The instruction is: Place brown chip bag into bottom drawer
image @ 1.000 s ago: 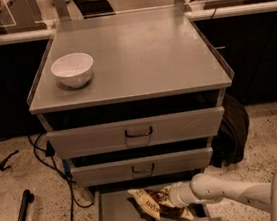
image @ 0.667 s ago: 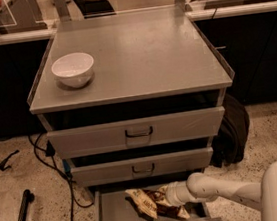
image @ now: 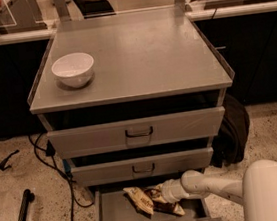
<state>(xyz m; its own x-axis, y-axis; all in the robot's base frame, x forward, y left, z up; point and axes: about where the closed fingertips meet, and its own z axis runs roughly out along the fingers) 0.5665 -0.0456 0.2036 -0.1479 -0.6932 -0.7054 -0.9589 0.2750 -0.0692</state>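
Note:
The brown chip bag [image: 147,202] lies crumpled inside the open bottom drawer [image: 119,218], right of its middle, with cream ends and a dark brown centre. My gripper [image: 161,194] reaches in from the right on a white arm and is at the bag's middle, touching it. The bag and the wrist hide the fingertips. The two upper drawers stand slightly out, the bottom one is pulled out furthest.
A white bowl [image: 73,69] sits at the left of the cabinet top [image: 136,52]. A dark bag [image: 230,134] leans against the cabinet's right side. Cables [image: 51,158] and a black rod [image: 21,217] lie on the floor at the left.
My arm has shifted a little to the left, further into the drawer, and the chip bag has moved slightly left with it.

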